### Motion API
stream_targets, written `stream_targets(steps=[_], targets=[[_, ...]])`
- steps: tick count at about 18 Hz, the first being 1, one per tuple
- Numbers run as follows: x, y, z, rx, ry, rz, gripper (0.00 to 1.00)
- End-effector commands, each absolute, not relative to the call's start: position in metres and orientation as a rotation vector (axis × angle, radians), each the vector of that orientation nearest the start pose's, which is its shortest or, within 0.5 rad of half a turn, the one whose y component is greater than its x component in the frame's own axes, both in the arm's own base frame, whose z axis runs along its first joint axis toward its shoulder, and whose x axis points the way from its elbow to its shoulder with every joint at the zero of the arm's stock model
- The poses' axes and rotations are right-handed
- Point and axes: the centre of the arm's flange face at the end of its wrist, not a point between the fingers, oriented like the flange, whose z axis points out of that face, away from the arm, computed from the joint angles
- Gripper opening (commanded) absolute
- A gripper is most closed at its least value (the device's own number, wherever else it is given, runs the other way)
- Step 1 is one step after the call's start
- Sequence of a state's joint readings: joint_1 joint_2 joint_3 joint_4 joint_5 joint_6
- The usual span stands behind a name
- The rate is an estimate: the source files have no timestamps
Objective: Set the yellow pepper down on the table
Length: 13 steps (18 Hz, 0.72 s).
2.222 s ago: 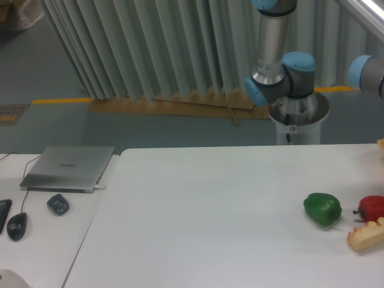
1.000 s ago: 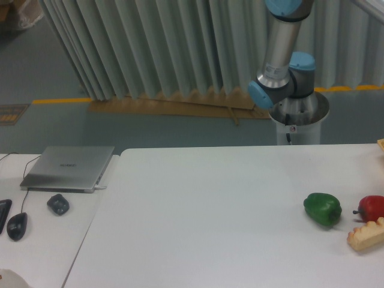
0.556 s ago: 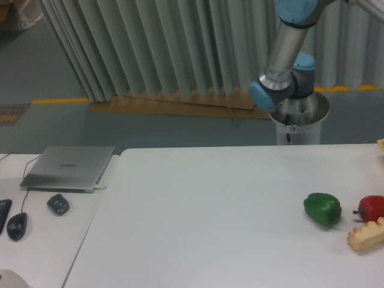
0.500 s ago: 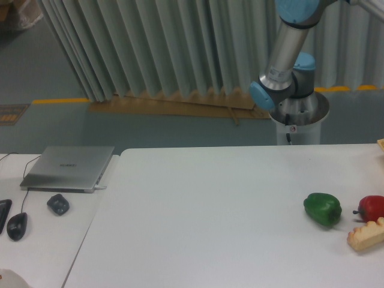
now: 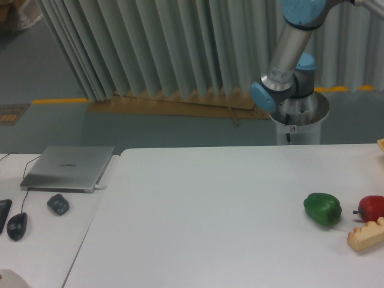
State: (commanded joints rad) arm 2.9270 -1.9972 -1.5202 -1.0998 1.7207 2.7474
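Arm raised at the upper right, pincer and yellow pepper both out of my view.

From my feed I see only the arm (image 5: 288, 51) with its grey tube and blue joints rising from its base (image 5: 298, 120) behind the far edge of the tabletop (image 5: 210, 216) and leaving the frame at the top right; the pincer is off frame, so I cannot tell whether it is wide, narrow or holding anything. The yellow pepper shows nowhere in the frame. At the lower right of the tabletop sits a green pepper (image 5: 323, 209), near it a red pepper (image 5: 372, 208) at the right edge, and a tan ridged piece (image 5: 366, 234) just below the red one. On the smaller desk (image 5: 42, 240) at the lower left lie a closed laptop (image 5: 68, 167), a dark mouse (image 5: 58, 204) and a second mouse (image 5: 16, 226).
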Motion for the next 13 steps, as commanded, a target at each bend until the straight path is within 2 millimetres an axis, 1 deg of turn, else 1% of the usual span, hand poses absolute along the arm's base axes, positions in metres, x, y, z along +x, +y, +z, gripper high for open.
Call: stream_targets(steps=[1,2,7,11,13], targets=[[-0.604,0.266,0.312,-2.549,2.154,-0.005,1.0],[-0.602,0.269,0.308,-2.542,2.161,-0.02,1.0],[-0.6,0.272,0.297,-2.526,2.12,-0.031,1.0],[-0.603,0.267,0.296,-2.516,2.107,-0.029,1.0],[-0.605,0.256,0.294,-2.501,2.063,-0.037,1.0]])
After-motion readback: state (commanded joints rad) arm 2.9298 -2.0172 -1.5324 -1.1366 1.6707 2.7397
